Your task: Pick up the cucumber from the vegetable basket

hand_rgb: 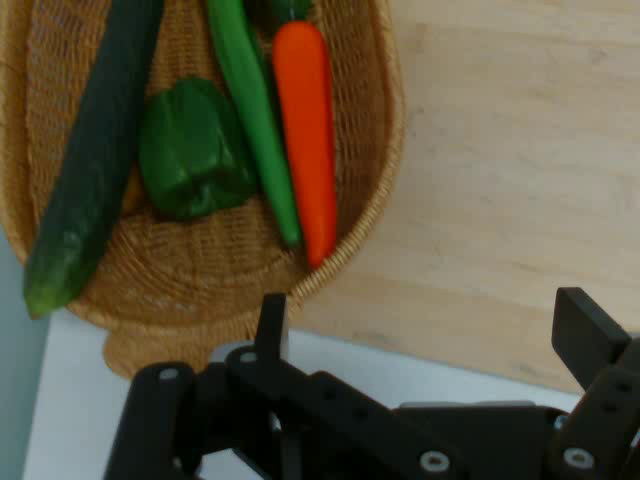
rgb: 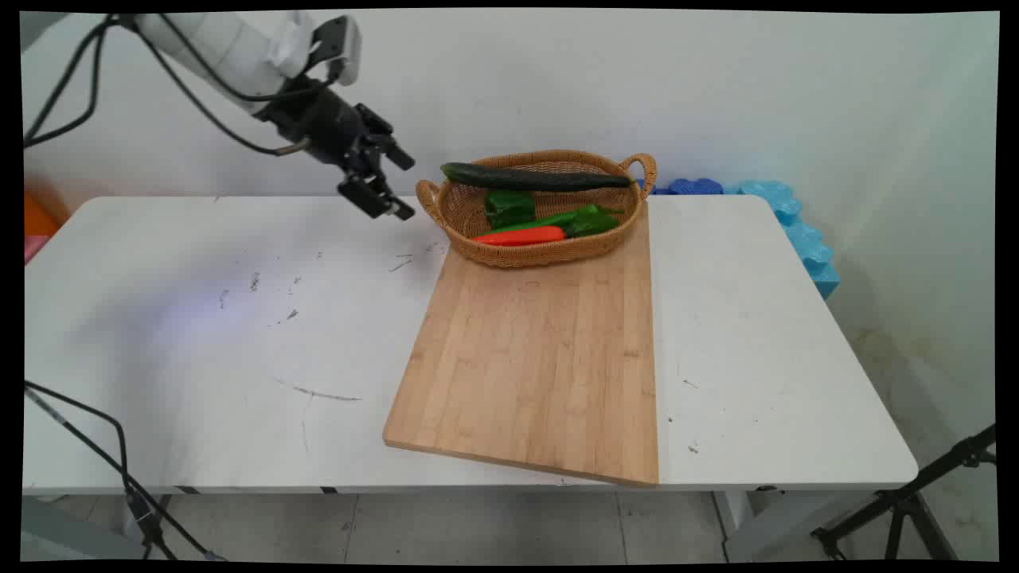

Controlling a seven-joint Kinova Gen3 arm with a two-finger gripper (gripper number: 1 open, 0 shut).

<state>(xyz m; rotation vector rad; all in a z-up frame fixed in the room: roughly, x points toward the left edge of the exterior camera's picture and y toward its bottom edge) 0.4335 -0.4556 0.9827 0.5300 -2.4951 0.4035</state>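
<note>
The black two-finger pincer hangs in the air above the table's far edge, just left of the oval woven wicker basket, its fingers spread wide with nothing between them. In the hand view the pincer shows the same gap, one finger rising beside the basket's handle and the other over the board.

The basket has two loop handles and sits on the far end of a pale rectangular wooden cutting board, which lies at a slight angle across the middle of the white table and reaches its near edge. A long dark green cucumber rests across the basket's far rim. Inside lie a blocky green bell pepper, a slim green chilli pepper and a smooth orange carrot, the last two side by side and touching.

The hand view looks down into the basket and shows its tight weave, the cucumber's mottled, blunt tip over the rim, and the carrot's tapered point against the wall. Only the main view shows the scuffed tabletop and the blue foam blocks behind the table's far right corner.
</note>
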